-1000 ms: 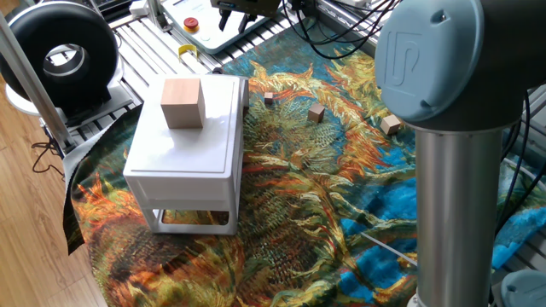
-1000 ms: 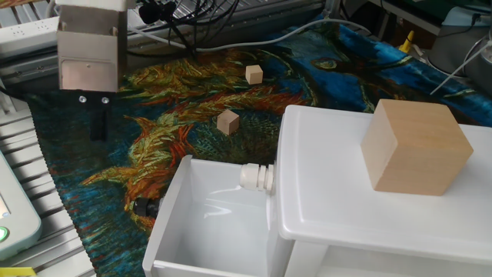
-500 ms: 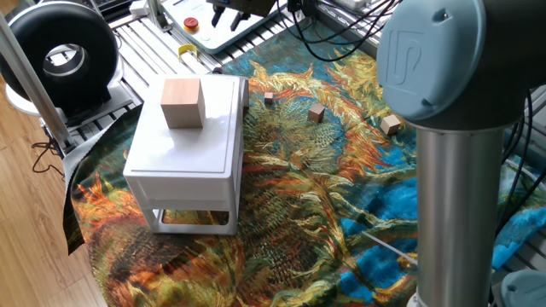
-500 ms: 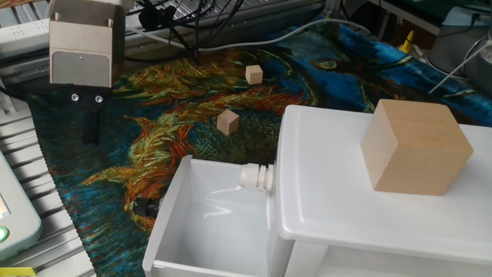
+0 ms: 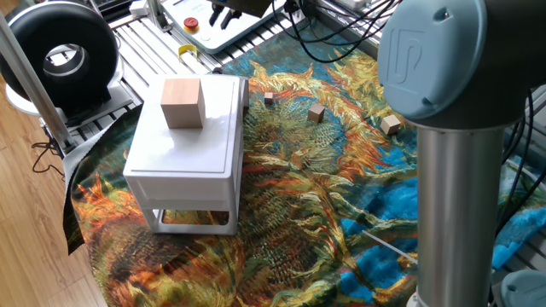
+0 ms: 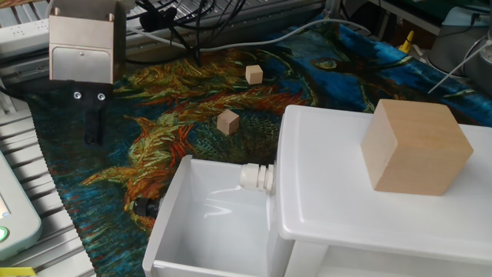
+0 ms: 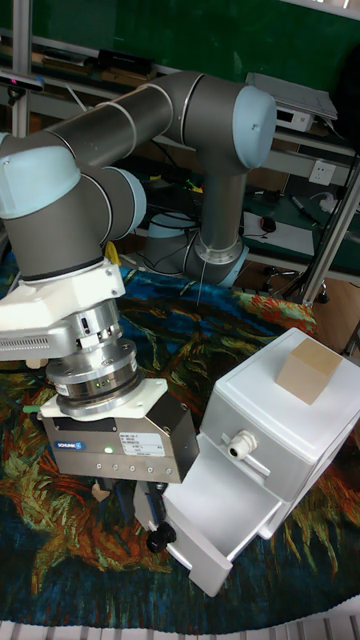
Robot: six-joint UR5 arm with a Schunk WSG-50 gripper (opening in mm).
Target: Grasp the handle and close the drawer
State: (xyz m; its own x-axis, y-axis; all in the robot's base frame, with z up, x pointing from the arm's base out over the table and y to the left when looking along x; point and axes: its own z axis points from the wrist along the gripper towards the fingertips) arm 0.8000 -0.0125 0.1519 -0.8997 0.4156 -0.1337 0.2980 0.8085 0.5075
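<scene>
The white drawer (image 6: pixel 171 201) stands pulled out of the small white cabinet (image 6: pixel 338 196), toward the lower left in the other fixed view. From its front face projects the handle (image 6: pixel 142 206), a small dark knob, also low in the tall view as the handle (image 7: pixel 160 540). My gripper (image 6: pixel 94 137) hangs above the cloth, left of and beyond the drawer, apart from the handle. In the tall view the gripper (image 7: pixel 150 508) sits just above and left of the drawer (image 7: pixel 215 500). Two dark fingers show clearly.
A tan wooden cube (image 6: pixel 415 146) rests on the cabinet top. A white screw fitting (image 6: pixel 257 177) juts from the cabinet face over the drawer. Small wooden blocks (image 6: pixel 227 121) (image 6: pixel 254 74) lie on the patterned cloth. A pendant (image 5: pixel 192 23), cables and metal rails lie behind the gripper.
Over the last second the gripper has shifted left in the other fixed view and toward the top edge in one fixed view. The drawer and blocks have not moved.
</scene>
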